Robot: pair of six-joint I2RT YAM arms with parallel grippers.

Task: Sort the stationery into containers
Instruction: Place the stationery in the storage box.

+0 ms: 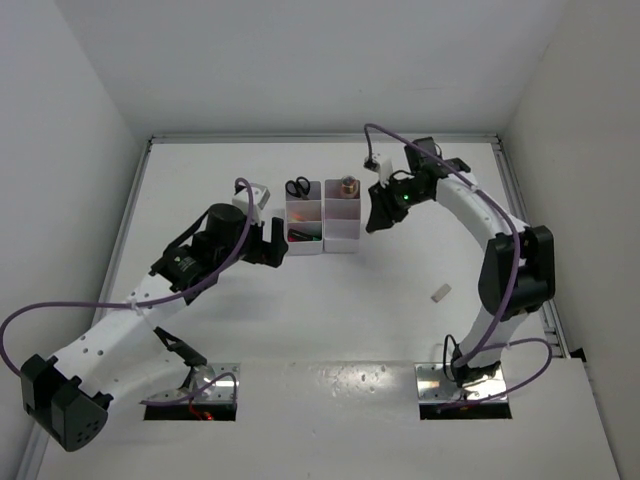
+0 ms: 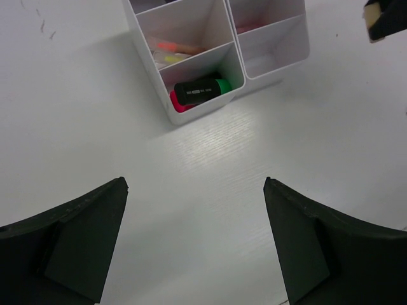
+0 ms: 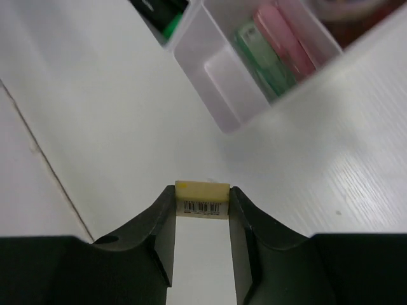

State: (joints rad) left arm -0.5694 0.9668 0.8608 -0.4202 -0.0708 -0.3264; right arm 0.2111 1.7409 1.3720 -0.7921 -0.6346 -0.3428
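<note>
The right gripper (image 3: pixel 202 192), pinching a small beige block (image 3: pixel 202 204), sits just to the right of the white container (image 3: pixel 219 79) and its bare end compartment; the left gripper (image 2: pixel 194 241) is spread wide, empty.

The left box (image 1: pixel 304 216) and right box (image 1: pixel 341 215) stand side by side on the counter (image 1: pixel 300 320). Scissors (image 1: pixel 298 187) lie in the left one's far part (highlighters (image 2: pixel 200 91) in its nearest part). A small block (image 1: pixel 440 294) lies alone, well to the right.

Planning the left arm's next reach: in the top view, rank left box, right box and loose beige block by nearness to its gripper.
1. Left box, right beside the left gripper.
2. Right box, next over.
3. Loose beige block, far off to the right.
</note>
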